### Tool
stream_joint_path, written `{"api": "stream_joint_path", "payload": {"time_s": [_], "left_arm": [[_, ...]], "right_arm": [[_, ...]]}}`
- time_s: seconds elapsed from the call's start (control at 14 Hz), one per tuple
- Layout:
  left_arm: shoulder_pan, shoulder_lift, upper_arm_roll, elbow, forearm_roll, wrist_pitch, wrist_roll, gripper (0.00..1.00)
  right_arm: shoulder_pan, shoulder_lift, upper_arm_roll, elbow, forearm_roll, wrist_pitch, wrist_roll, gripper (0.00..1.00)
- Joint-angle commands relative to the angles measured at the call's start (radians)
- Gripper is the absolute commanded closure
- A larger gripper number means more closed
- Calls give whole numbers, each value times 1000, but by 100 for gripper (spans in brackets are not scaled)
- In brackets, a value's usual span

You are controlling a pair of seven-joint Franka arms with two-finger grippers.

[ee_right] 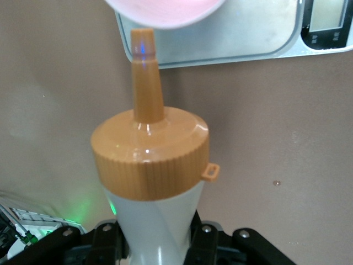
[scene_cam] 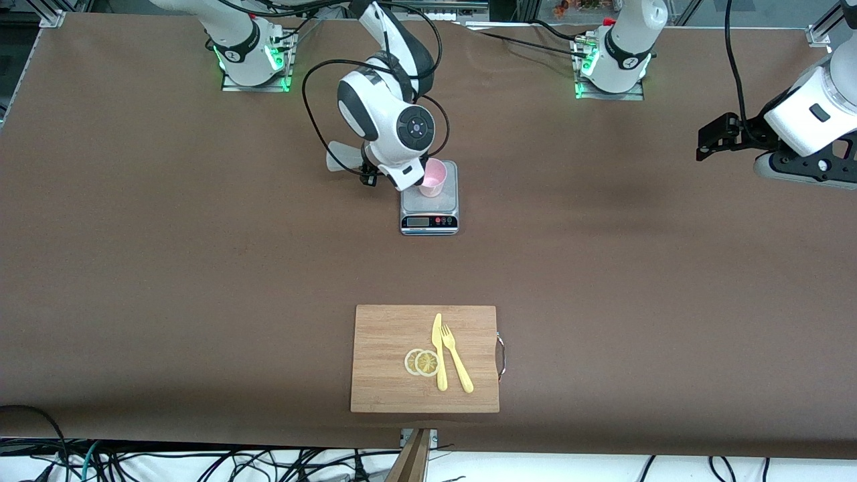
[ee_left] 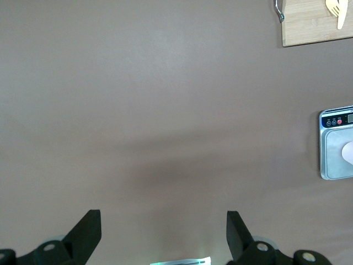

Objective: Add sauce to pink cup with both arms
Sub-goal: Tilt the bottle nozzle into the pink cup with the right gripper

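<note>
Up close, the sauce bottle (ee_right: 151,165) is a soft, translucent whitish plastic body under a ribbed orange screw cap with a smooth tapered nozzle and a small tab at its rim. The right gripper (ee_right: 157,243) clamps the bottle's body between its black fingers, tilted so that the nozzle tip reaches the rim of the pink cup (ee_right: 165,12). That cup (scene_cam: 432,177) is a plain, smooth, pale-pink tumbler standing on the brushed metal plate of a small grey scale (scene_cam: 430,207) near the middle of the brown matte worktop (scene_cam: 201,268).

From the front, the white wrist of the right arm hides most of the bottle; only its pale base (scene_cam: 341,159) pokes out beside the scale, toward the right arm's end. The right wrist view alone shows the nozzle meeting the cup.

Over at its own end of the worktop, the left arm waits, its left gripper (ee_left: 162,234) spread wide above bare worktop, holding nothing.

Nearer the front camera lies a rectangular bamboo cutting board (scene_cam: 388,335) with a metal handle, carrying two lemon slices (scene_cam: 422,362), a yellow plastic knife (scene_cam: 439,351) and a yellow fork (scene_cam: 456,358).
</note>
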Motion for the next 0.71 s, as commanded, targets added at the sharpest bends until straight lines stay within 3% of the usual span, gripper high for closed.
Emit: {"api": "stream_joint_path", "payload": {"time_s": [0.0,0.64], "left_arm": [[8,2,2,21,-13,-24,24,0],[20,4,2,21,-15,-24,36,0]], "right_arm": [[-11,20,12,54,-12,-46,21,62],[-25,49,16,124,-12,-96,36,62]]}}
